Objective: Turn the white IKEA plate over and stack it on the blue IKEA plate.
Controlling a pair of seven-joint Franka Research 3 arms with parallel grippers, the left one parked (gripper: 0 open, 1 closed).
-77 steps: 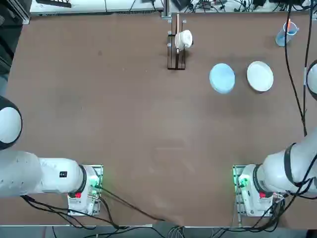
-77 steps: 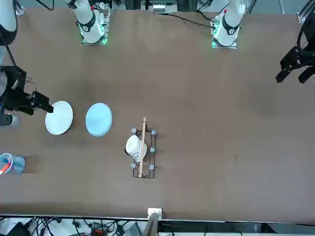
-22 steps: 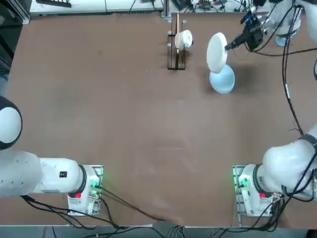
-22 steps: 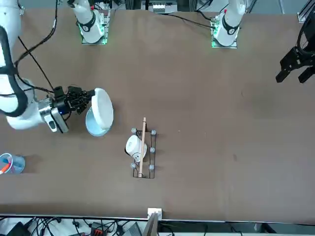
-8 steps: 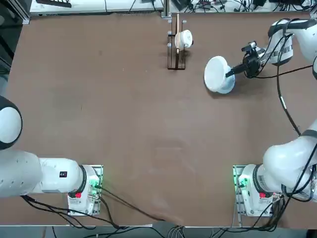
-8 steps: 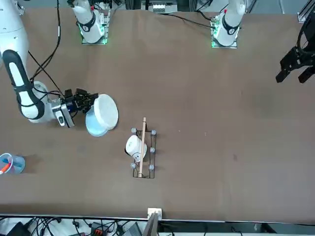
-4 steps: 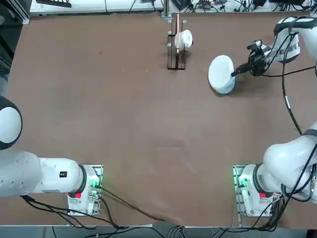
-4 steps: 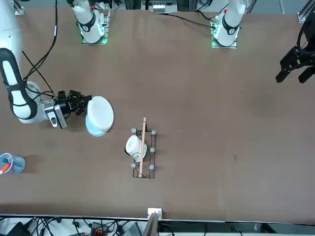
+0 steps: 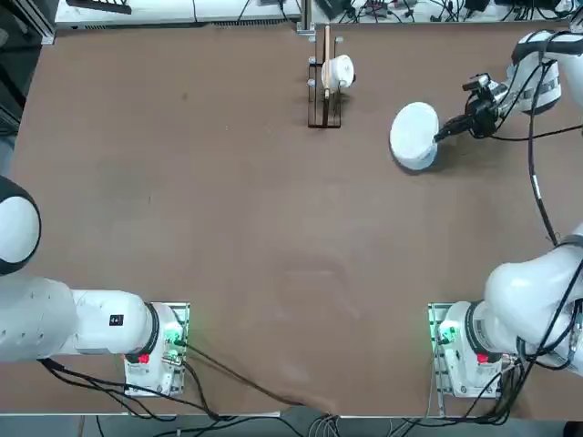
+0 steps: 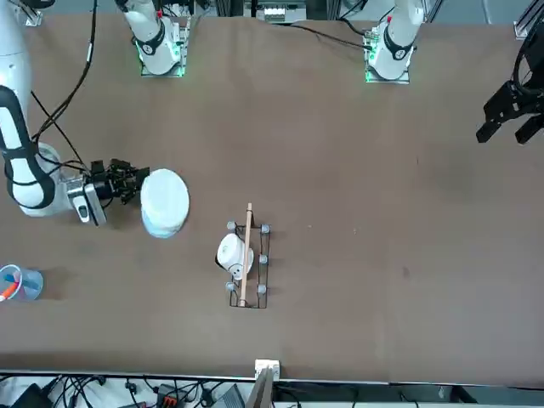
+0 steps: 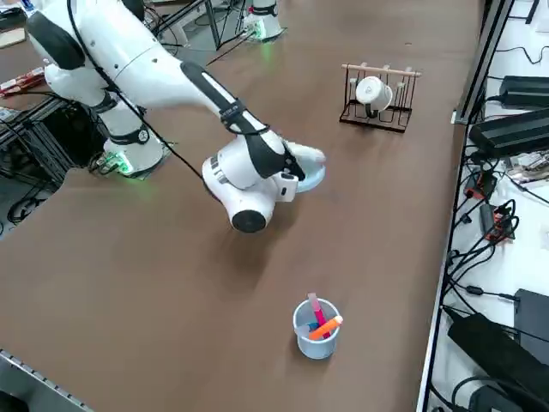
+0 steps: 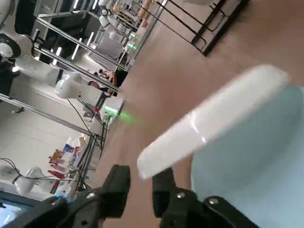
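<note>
The white plate [image 9: 414, 133] lies bottom-up and tilted over the blue plate [image 10: 161, 228], covering most of it. In the right wrist view the white plate [image 12: 213, 118] slopes above the blue plate [image 12: 256, 161], its low rim just at my fingertips. My right gripper [image 9: 444, 135] sits low at the plates' right edge, seen in the front view at their left [image 10: 134, 184]. Its fingers [image 12: 164, 183] stand slightly apart, open, with the white rim at the gap. In the right side view the gripper [image 11: 296, 172] reaches onto the plates.
A black wire rack holding a small white cup [image 9: 328, 77] stands left of the plates at the far edge. A translucent blue cup with pens [image 11: 316, 329] stands near the table's right edge. My right arm's cable [image 9: 533, 182] hangs over the table's right side.
The gripper and white plate have shifted slightly to the robot's right. The plate now lies flatter over the blue plate, and the fingers have parted from their shut grip on the rim.
</note>
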